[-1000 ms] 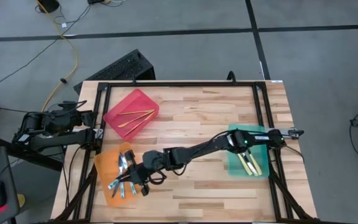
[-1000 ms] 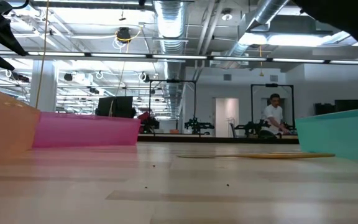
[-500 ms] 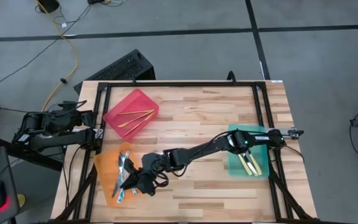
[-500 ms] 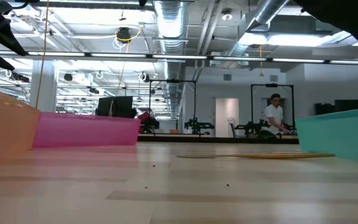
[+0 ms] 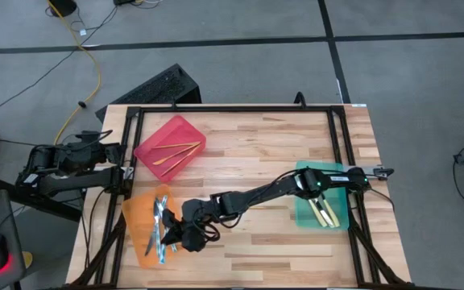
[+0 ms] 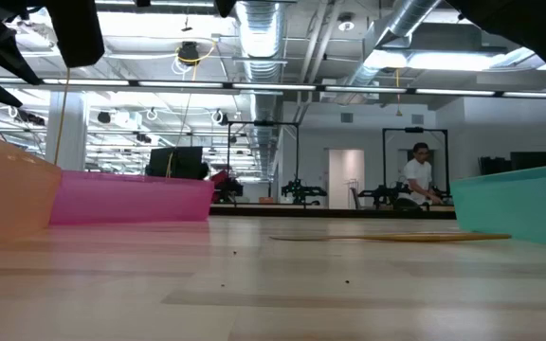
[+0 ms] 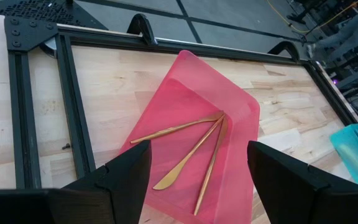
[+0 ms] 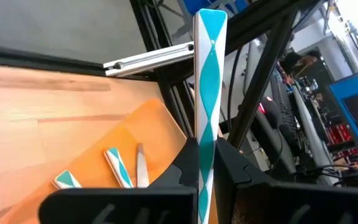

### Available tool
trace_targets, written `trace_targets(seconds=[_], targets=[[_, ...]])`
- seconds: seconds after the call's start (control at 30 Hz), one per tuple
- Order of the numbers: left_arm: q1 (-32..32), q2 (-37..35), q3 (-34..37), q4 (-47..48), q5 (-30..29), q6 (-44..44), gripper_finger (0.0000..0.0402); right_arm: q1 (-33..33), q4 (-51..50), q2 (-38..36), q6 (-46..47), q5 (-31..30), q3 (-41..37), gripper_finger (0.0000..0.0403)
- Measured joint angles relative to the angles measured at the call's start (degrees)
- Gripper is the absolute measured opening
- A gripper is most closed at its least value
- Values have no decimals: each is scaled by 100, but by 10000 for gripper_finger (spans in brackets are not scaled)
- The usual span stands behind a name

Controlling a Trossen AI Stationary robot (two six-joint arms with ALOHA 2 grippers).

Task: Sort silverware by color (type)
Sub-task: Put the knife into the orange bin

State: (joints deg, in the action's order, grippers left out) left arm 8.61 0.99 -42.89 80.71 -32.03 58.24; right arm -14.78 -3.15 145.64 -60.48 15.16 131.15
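Observation:
My right gripper point(image 5: 169, 234) reaches across the table to the right side of the orange bin point(image 5: 139, 229) and is shut on a piece of silverware with a blue-and-white striped handle point(image 8: 207, 74). Several pieces like it point(image 8: 120, 168) lie on the orange bin's floor. The red bin point(image 5: 185, 129) holds three gold pieces point(image 7: 194, 140). The teal bin point(image 5: 304, 211) holds yellow-handled pieces point(image 5: 325, 211). My left gripper point(image 7: 207, 180) is open at the table's left edge, facing the red bin. My right gripper pinches the striped piece between its two fingers partway along its handle; the handle's end shows beyond the fingers. The fingers come nearly level from the table's right side. The piece sticks out beyond the fingertips, lifted clear above the orange bin.
A black frame point(image 5: 131, 121) runs along the table's far, left and right sides. A gold piece lies on the wood point(image 5: 264, 145) between the bins. In the low view, a person point(image 6: 415, 180) stands in the room far behind the table.
My right gripper has rolled about the line it points along and shifted a little to the right and down, staying shut on the striped piece. A dark part of that arm has come into the low view's top left.

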Motion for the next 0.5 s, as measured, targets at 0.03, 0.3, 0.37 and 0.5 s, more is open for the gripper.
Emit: trace_targets(seconds=[0.03, 0.3, 0.37, 0.5], targets=[[1, 0, 1, 0, -1, 1, 247, 11, -7, 0, -82, 0, 0, 27], [1, 0, 1, 0, -1, 0, 247, 109, 0, 0, -156, 269, 0, 27], [-1, 0, 0, 0, 0, 0, 247, 117, 22, 0, -121, 275, 0, 29], [1, 0, 1, 0, 0, 0, 247, 146, 30, 0, -108, 291, 0, 37]])
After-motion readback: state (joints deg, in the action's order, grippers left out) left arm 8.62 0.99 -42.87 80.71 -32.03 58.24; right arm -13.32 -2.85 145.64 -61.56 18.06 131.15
